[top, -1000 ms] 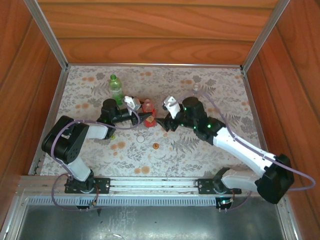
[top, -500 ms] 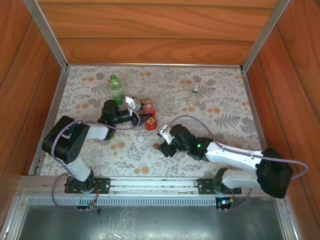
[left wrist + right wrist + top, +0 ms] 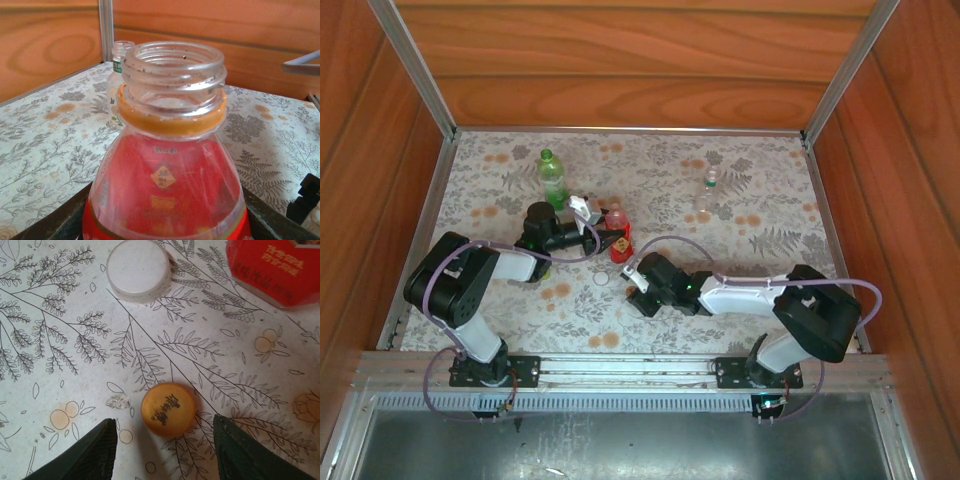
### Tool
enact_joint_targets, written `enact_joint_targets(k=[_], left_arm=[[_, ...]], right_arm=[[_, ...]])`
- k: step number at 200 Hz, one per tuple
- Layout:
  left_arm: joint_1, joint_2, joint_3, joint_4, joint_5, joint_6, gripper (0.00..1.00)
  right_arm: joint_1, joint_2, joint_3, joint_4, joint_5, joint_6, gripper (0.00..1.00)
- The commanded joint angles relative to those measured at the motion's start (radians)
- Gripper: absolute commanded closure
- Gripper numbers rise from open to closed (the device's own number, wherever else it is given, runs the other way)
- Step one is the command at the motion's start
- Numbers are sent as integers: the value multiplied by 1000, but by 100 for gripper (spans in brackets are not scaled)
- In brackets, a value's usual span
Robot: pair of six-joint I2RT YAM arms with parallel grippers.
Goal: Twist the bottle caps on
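The left arm has kept its place since a second ago, and the left jaws stay part open around the upper body of the red bottle, one dark finger on each side of it in the left wrist view. The right arm was then stretched out beside that bottle. It has since folded back toward the near edge, and the right jaws have come down over the orange cap. They are narrower than before but stand open on either side of the cap, touching nothing. With the arm gone from there, the clear bottle now shows in full at the far right of the floral surface. The green bottle stands upright at the far left. The red bottle is upright too, its threaded neck bare above an orange ring, with a red label bearing a yellow mark. The white cap lies flat just near of it. The orange cap lies flat, dark print on top.
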Motion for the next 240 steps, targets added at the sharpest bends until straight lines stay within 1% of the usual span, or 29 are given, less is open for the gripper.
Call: enact_joint_targets(k=[1, 14, 81, 129, 162, 192, 240], left_arm=[[-6, -13, -14, 15, 8, 35, 41], [-7, -13, -14, 16, 6, 43, 41], [-7, -28, -27, 15, -5, 65, 41], [-9, -25, -30, 15, -7, 78, 41], [-9, -29, -31, 15, -8, 79, 41], [-9, -23, -29, 15, -7, 81, 41], [-9, -19, -22, 12, -15, 80, 41]], right_arm=[[6, 36, 28, 26, -12, -1, 46], [7, 55, 32, 37, -19, -5, 47], [6, 89, 41, 34, -10, -6, 61], [6, 83, 63, 1, 11, 1, 66], [6, 18, 53, -27, 59, 35, 66], [5, -54, 95, -137, 101, 56, 66], [5, -156, 218, -336, 168, 101, 67]])
